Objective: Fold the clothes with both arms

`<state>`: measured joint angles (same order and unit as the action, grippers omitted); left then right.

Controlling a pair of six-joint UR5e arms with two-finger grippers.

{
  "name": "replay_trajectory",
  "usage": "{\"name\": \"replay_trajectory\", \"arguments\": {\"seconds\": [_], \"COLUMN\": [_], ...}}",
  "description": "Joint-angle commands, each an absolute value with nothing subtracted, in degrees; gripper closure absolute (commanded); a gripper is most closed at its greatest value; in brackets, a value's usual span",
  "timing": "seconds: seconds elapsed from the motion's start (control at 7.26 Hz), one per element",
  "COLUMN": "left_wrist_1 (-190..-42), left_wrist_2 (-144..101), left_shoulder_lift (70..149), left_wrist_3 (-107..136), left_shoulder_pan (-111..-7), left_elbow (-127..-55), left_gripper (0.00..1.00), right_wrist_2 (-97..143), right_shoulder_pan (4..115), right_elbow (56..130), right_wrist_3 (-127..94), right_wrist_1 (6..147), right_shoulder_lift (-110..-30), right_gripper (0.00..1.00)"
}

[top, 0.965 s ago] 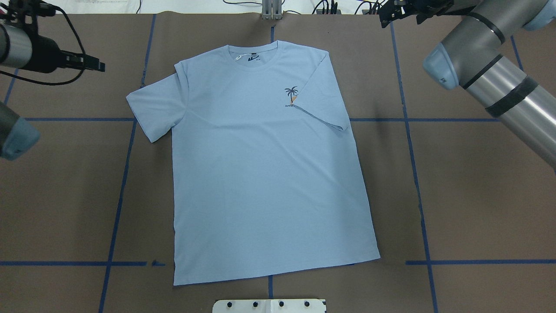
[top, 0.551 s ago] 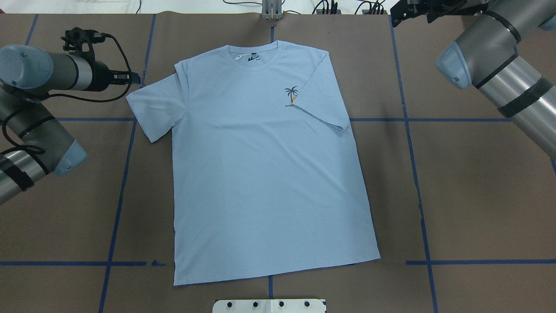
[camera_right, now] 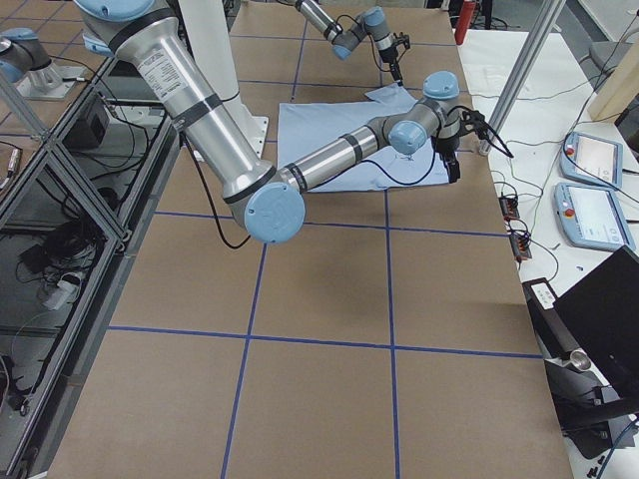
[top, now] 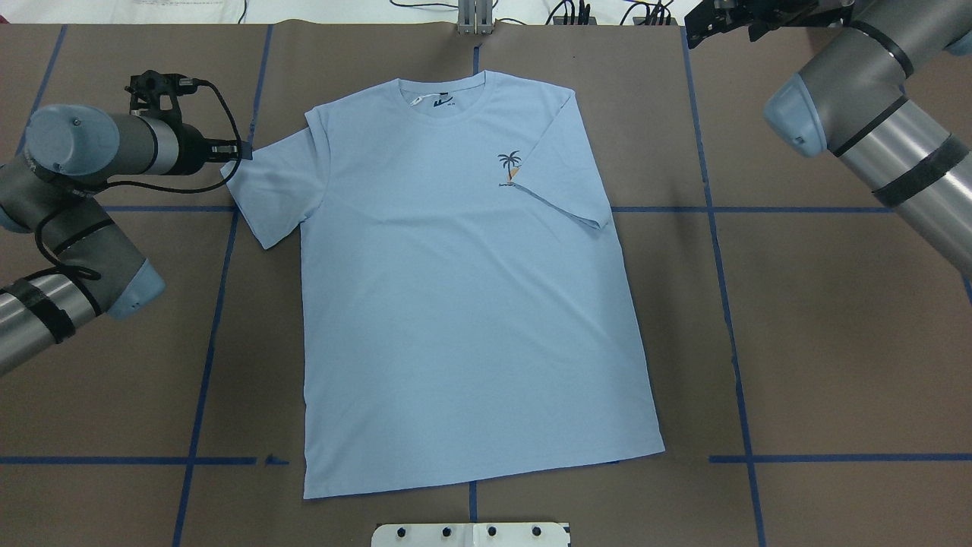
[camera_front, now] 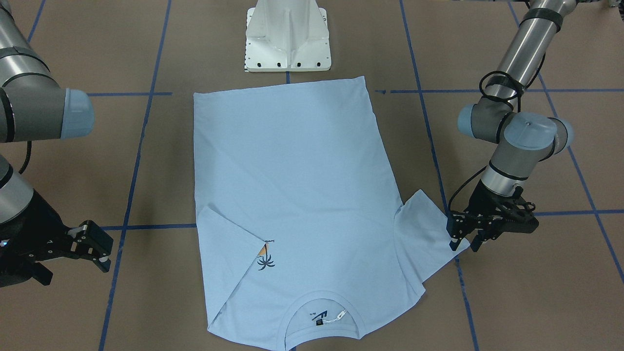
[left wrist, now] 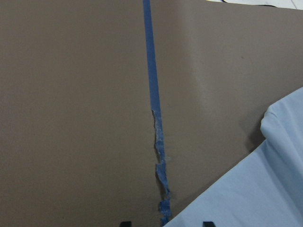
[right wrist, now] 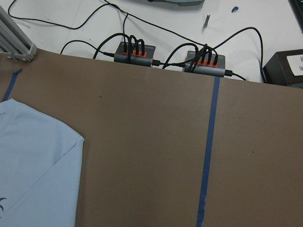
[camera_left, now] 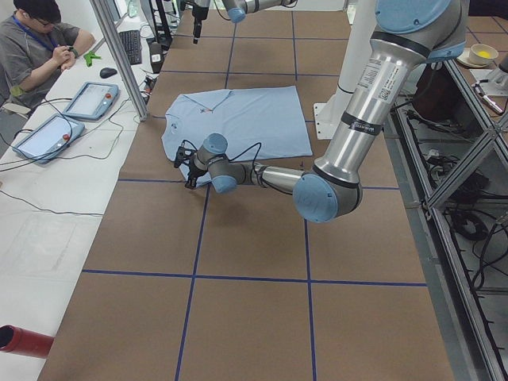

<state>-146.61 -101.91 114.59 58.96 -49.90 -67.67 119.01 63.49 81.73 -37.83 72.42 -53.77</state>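
Lying flat on the brown worktop [top: 835, 342], the blue T-shirt [top: 456, 304] had its bottom edge [top: 471, 477] at the near side and its collar [top: 448, 87] far off. One sleeve [top: 566, 182] was already folded in. The left hand [camera_front: 464, 243] had just slid up to the other sleeve [top: 266, 190], partly open, ready to pinch it. The right hand [camera_front: 100, 253] waited farther back, spread wide.

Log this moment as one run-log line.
stage: pre-grasp | T-shirt: flat, one sleeve folded in | left claw: partly open at spread sleeve edge | right claw: open, off shirt
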Motion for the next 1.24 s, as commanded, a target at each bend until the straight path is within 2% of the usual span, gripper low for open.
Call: {"name": "replay_trajectory", "arguments": {"seconds": [0.0, 0.28, 0.41, 0.55, 0.69, 1.1], "left_wrist_1": [-146.7, -146.7, -146.7, -146.7, -146.8, -145.1], "left_wrist_2": [-101.9, -101.9, -101.9, -101.9, -101.9, -101.9], "left_shoulder_lift": [114.7, 114.8, 114.7, 114.7, 114.8, 115.0], "left_wrist_3": [58.8, 58.8, 58.8, 58.8, 58.9, 59.7], "left_shoulder_pan": [-49.7, -49.3, -49.2, -49.3, -49.3, -49.2], "left_elbow": [-66.7, -66.8, -66.8, -66.9, -67.2, -70.8], "left_gripper": [0.41, 0.45, 0.55, 0.68, 1.00, 1.00], "right_wrist_2": [118.9, 118.9, 118.8, 118.8, 118.9, 118.9], "right_shoulder_pan": [63.5, 63.5, 63.5, 63.5, 63.5, 63.5], "right_elbow": [81.7, 81.7, 81.7, 81.7, 81.7, 81.7], "right_wrist_3": [-37.9, -37.8, -37.8, -37.8, -37.8, -38.1], "right_wrist_1": [72.4, 72.4, 72.4, 72.4, 72.4, 72.4], "right_shoulder_lift": [-53.9, -53.9, -53.9, -53.9, -53.9, -53.9], "right_gripper": [0.00, 0.00, 0.00, 0.00, 0.00, 0.00]}}
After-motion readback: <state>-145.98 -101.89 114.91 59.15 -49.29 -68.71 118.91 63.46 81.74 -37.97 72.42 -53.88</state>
